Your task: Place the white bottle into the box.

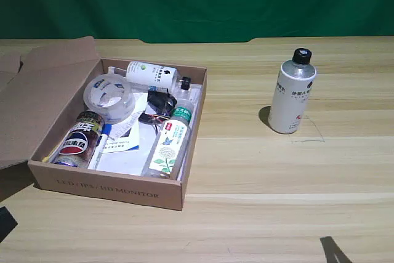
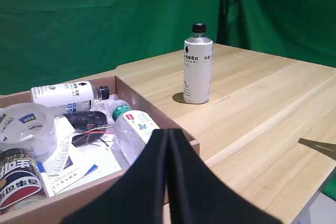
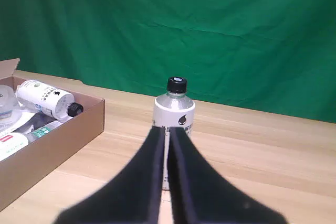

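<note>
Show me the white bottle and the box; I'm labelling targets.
white bottle [image 1: 292, 100], exterior view, on its white body.
box [image 1: 111, 186], exterior view, on its printed front wall.

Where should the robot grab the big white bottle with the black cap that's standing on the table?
Probably around the middle of the white bottle, coming in level from the side. It stands upright and alone on the table, well apart from the box, and its straight round body suits a squeeze better than its small black cap. The right gripper looks shut, so it must open first.
</note>
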Controlling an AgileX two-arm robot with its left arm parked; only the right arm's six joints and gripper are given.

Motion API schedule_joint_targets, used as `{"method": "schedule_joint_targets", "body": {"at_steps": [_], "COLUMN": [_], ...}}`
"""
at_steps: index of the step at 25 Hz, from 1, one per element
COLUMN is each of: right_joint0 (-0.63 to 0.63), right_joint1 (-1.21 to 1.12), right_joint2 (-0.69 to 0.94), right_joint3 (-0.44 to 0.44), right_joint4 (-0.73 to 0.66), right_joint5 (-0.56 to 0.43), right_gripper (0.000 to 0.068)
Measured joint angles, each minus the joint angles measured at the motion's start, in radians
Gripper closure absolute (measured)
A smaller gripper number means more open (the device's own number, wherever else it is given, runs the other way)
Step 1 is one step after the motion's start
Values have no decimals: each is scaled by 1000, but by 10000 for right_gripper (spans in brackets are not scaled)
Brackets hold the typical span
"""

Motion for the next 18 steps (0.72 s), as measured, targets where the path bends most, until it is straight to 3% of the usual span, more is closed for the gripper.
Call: {"method": "schedule_joint_targets", "body": {"at_steps": [18], "right_joint0": [0], "right_joint1": [6], "right_joint2": [0], "right_joint3": [0], "right_joint4": [13], "right_joint5": [14], "right_gripper": [679]}}
